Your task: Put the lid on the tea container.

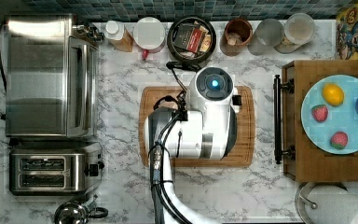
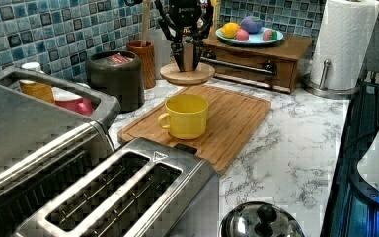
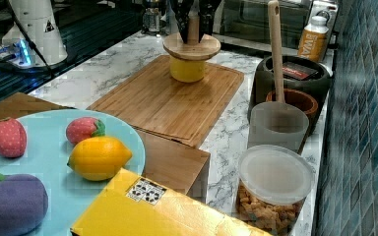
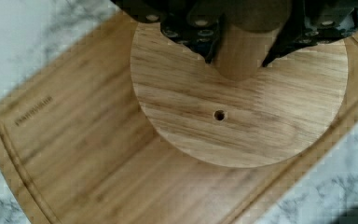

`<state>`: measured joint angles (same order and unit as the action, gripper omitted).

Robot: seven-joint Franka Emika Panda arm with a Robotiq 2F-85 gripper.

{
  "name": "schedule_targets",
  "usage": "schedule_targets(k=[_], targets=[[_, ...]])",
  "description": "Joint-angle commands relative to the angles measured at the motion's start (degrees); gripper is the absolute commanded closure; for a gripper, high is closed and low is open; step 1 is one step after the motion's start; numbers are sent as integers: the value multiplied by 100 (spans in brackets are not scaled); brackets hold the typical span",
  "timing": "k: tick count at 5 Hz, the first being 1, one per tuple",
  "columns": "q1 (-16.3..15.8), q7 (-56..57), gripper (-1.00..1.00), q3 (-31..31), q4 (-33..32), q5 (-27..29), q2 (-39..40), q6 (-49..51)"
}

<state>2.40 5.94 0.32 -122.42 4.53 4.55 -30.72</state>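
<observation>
The gripper [image 2: 188, 55] pinches the upright wooden knob of the lid [image 2: 187, 75], a black finger pressed against each side of it, as the wrist view shows close up. The lid, a flat round light-brown disc with a small hole in its face, hangs level in the air above the bamboo cutting board [image 2: 227, 118], clear of the board's surface. In the right view the disc sits in line with the yellow mug [image 2: 185, 116] that stands on the board, hiding its rim; the left view shows the lid higher and farther back than the mug, not touching it.

The tea container [image 1: 191, 38], a round black-rimmed canister with dark and red packets inside, stands uncovered on the marble counter [image 2: 296, 153] against the blue mosaic wall, beyond the board's far edge. In the top view it lies just above the arm's white wrist. To the top view's right of it stand a brown cup [image 1: 237, 35] with a wooden utensil, a frosted tumbler [image 1: 266, 36] and a clear jar [image 1: 299, 31]. To the top view's left stand a white-topped jar [image 1: 149, 32] and a bottle [image 1: 117, 34].

A toaster oven [image 1: 46, 74] and a slot toaster [image 1: 51, 168] fill the top view's left side, and a blue plate [image 1: 349, 88] of toy fruit rests on a wooden drawer unit at the top view's right
</observation>
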Motion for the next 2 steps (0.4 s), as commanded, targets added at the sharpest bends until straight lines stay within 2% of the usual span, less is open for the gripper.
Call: schedule_targets(k=[1, 2], targets=[[54, 887, 100, 75, -98, 520, -1440, -1074], [97, 763, 100, 141, 185, 452, -1334, -1192]])
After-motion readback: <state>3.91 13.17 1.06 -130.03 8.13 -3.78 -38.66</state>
